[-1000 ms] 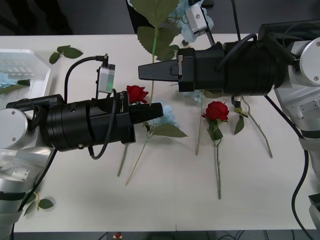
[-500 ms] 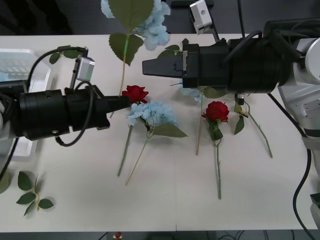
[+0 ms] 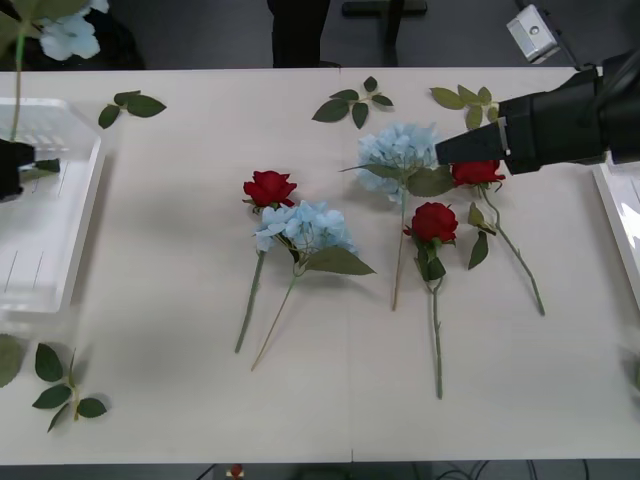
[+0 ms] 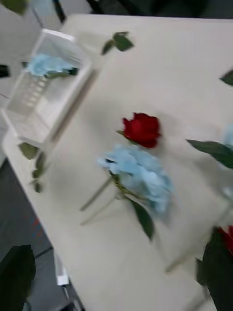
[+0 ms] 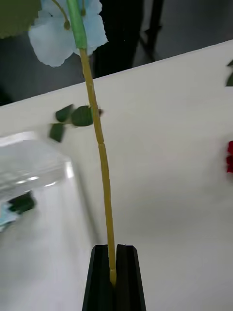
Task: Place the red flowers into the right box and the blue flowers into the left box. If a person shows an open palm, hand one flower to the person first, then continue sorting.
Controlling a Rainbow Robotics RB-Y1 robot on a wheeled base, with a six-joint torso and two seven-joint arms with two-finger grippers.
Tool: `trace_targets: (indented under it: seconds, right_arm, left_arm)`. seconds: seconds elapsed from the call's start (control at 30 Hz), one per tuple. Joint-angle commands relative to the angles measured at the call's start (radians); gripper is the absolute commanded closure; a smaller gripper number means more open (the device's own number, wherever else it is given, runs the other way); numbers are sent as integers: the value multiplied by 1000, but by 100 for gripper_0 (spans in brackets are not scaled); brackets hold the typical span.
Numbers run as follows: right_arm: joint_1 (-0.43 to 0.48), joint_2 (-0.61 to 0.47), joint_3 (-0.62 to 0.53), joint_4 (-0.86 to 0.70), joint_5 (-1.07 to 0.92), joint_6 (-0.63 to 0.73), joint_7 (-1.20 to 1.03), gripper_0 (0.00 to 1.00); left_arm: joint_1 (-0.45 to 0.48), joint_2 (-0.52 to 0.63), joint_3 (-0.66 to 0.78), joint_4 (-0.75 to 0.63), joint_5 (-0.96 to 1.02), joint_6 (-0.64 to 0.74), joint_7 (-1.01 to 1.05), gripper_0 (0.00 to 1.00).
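The left hand (image 5: pixel 112 277) is clamped on the bare lower end of a blue flower's stem (image 5: pixel 101 160), fingers pressed together around it. Holding it there keeps the fluffy head (image 3: pixel 68 35) upright above the hand, uncrushed. In the front view this hand sits at the far left edge, over the left box (image 3: pixel 62 270), so the flower looks ready to go down into it. One blue flower (image 4: pixel 48 64) already lies in that box.

The right hand (image 3: pixel 455 150) reaches in from the right, its dark tip just beside a red flower (image 3: pixel 478 172) on the tabletop (image 3: pixel 330 390); its fingers are wide apart. It seems placed to pick a rose next.

On the tabletop lie two more blue flowers, one mid-table (image 3: pixel 305 225) and one farther back (image 3: pixel 398 152), and two other red flowers (image 3: pixel 269 187) (image 3: pixel 434 220). The right box (image 3: pixel 622 225) shows as a white rim at the right edge. Loose leaf sprigs (image 3: pixel 355 102) are scattered about.
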Motion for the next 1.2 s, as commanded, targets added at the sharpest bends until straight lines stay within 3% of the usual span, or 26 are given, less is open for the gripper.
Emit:
trace_targets:
  seconds: [0.03,0.23,0.37,0.6,1.03,1.07,1.1,1.13,1.2]
  right_arm:
    - [-32,-36,3,12,107,56,-36,0]
    - [-32,-54,7,96,308,140,-43,0]
    - [-32,-59,35,153,426,153,-43,0]
    - [-32,-64,107,250,538,85,-47,0]
    - [-33,-61,240,449,606,-165,-36,0]
    - [-33,-59,245,457,610,-176,-35,0]
    - [-33,-59,248,466,613,-185,-35,0]
    - [-35,-57,256,477,619,-196,-33,0]
    - [-39,-56,274,497,630,-219,-32,0]
  left_arm:
    - [78,87,64,-28,-101,-13,4,100]
    - [213,112,139,37,-154,-143,-8,100]
    - [250,112,156,103,-158,-198,-27,100]
    - [204,112,116,244,-166,-246,-38,100]
    - [127,112,-25,488,-131,-412,-51,100]
    - [127,112,-28,491,-124,-412,-50,96]
    - [127,112,-31,489,-120,-413,-50,74]
    - [127,112,-37,491,-112,-412,-51,63]
    - [130,112,-40,489,-97,-412,-56,53]
